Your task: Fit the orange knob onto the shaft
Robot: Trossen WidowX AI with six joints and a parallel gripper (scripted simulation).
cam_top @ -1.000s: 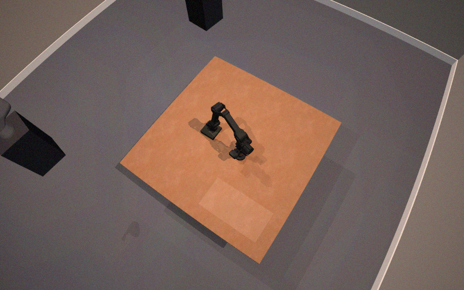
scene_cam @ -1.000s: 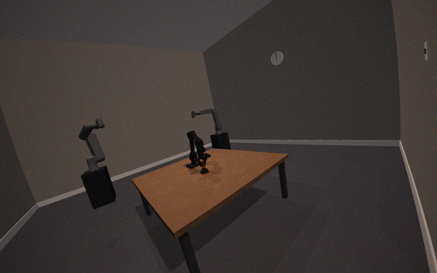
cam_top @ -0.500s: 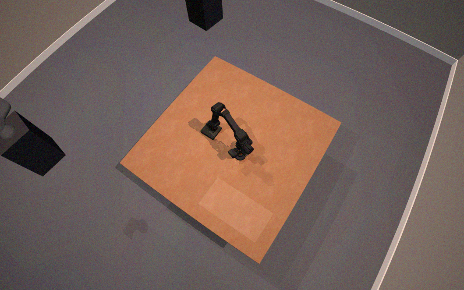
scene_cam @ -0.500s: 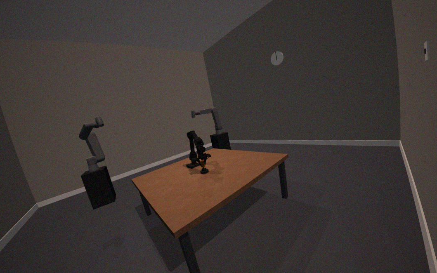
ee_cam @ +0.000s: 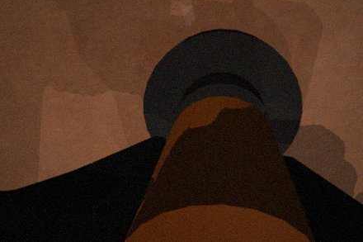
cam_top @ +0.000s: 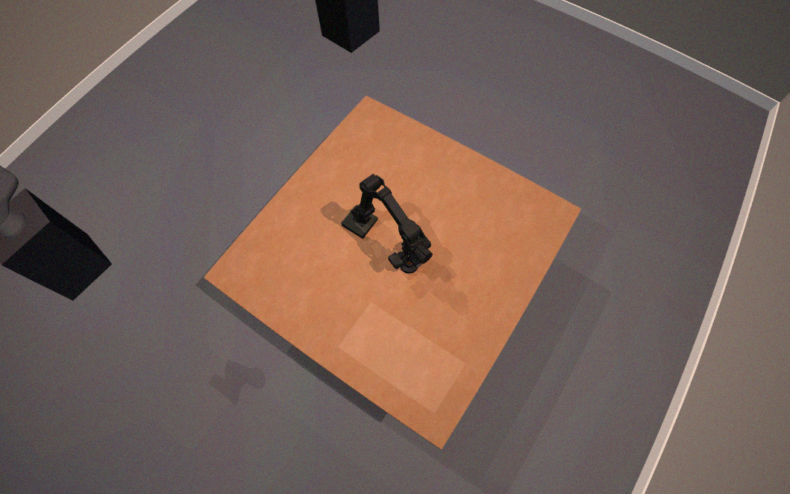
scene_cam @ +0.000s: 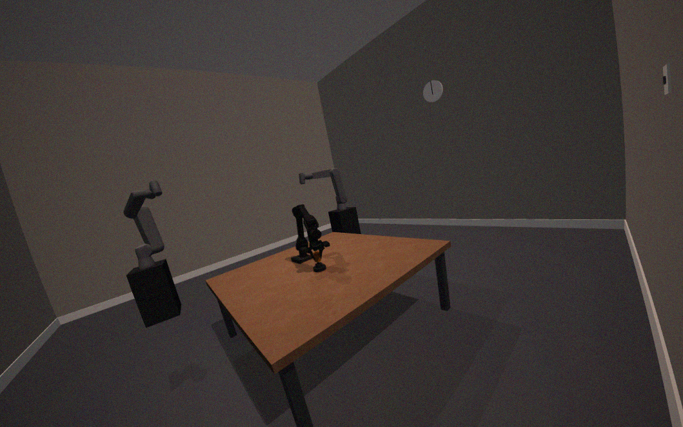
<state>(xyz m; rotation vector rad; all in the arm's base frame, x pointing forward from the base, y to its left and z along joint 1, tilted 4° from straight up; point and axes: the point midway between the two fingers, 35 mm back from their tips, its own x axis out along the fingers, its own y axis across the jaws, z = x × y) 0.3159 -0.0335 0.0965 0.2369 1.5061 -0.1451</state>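
My gripper (ee_cam: 220,158) (scene_cam: 317,257) points down and is shut on the orange knob (ee_cam: 223,223). In the wrist view one dark finger is on each side of the knob. The round dark pedestal (ee_cam: 223,49) (scene_cam: 319,268) (cam_top: 409,269) stands on the table under the knob. In the exterior view the knob shows as a small orange patch just above the pedestal. The knob's lower end covers the pedestal's middle in the wrist view. The shaft, its flat side and the knob's hole are hidden. I cannot tell whether knob and shaft touch.
The wooden table (cam_top: 299,245) (scene_cam: 280,297) bears my arm's base (cam_top: 358,224) behind the pedestal. A lighter rectangle (cam_top: 400,355) lies on the table top. Grey arms on black stands (scene_cam: 153,291) (scene_cam: 345,221) are away from the table.
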